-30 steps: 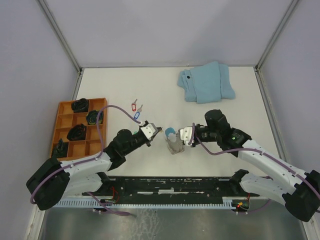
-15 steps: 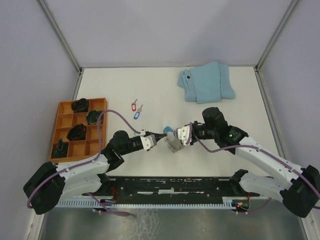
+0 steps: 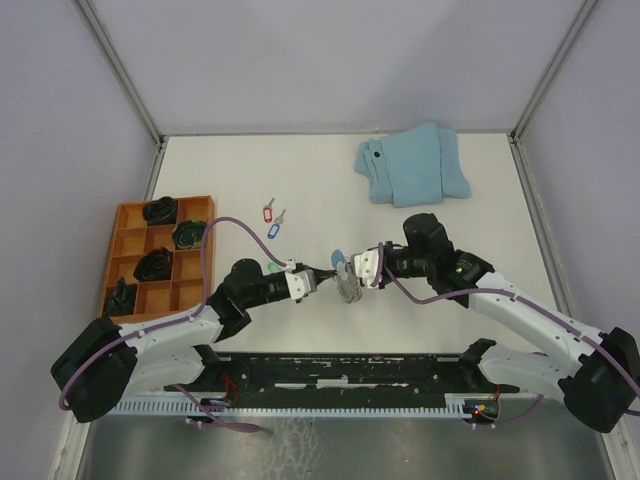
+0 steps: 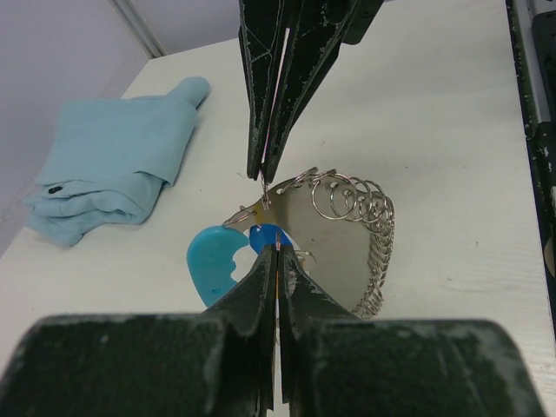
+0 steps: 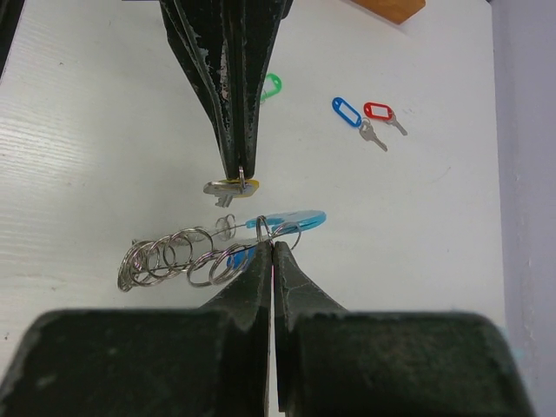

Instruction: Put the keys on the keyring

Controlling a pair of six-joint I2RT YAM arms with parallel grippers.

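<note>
White table [image 3: 480, 220]. Near centre: left gripper [image 4: 276, 249] clenched on yellow-tagged key [image 5: 228, 189]; right gripper [image 5: 272, 246] clenched on keyring [image 5: 174, 256], just right of that key. Farther left: blue-tagged key [image 3: 273, 231], red-tagged key [image 3: 267, 211]. Far right: folded blue cloth [image 3: 412, 165].

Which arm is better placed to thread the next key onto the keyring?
Left. The left gripper is shut on a key with a yellowish tag, right beside the keyring, which the right gripper pinches. The right should probably just steady it.

Green tag [image 5: 273, 85] is half hidden (behind left fingers [image 5: 208, 69]).
</note>
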